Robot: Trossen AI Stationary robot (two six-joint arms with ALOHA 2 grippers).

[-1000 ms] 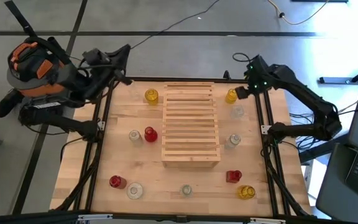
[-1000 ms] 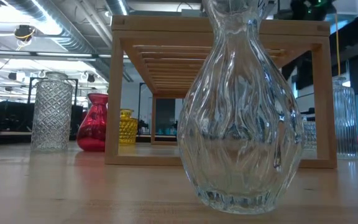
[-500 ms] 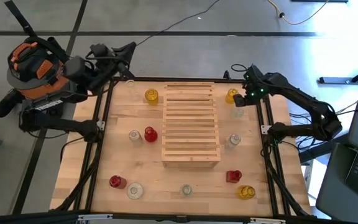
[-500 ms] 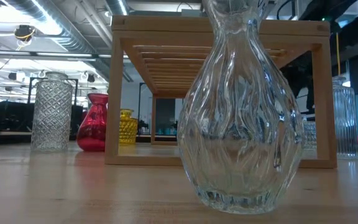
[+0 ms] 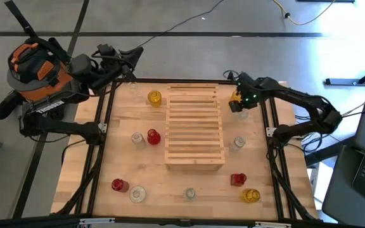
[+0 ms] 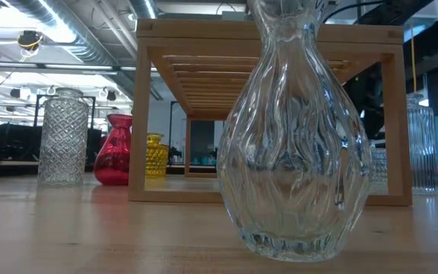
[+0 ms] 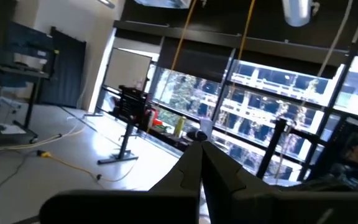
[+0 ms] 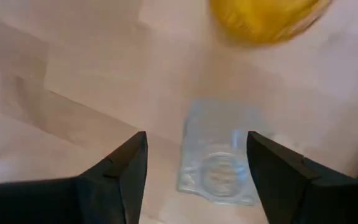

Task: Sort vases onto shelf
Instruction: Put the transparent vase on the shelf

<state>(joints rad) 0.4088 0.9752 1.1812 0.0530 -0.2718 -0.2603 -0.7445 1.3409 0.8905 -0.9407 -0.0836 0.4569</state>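
The left gripper (image 5: 132, 53) hangs off the table's far left corner, well away from any vase; its fingers look pressed together in its wrist view, empty, aimed out at the room. On the plywood table (image 5: 125, 158) the vases are scattered around the shelf (image 5: 194, 126), none on its slats yet: a yellow vase (image 5: 154, 97) and a red vase (image 5: 153, 137) to its left, others along the near edge. At the right, the right gripper (image 5: 239, 101) hovers over a clear vase (image 8: 218, 160) just beside a yellow one (image 8: 263, 17), its fingers spread wide with the clear vase between them, nothing held. That glass is hard, smooth and likely slippery, light but breakable; the narrow neck seems the safest grip, though the blurred view makes its shape uncertain. Compared with a second ago, the right arm has swung inward and down from the table's edge over this pair, and the left gripper has moved slightly right and sunk a little.
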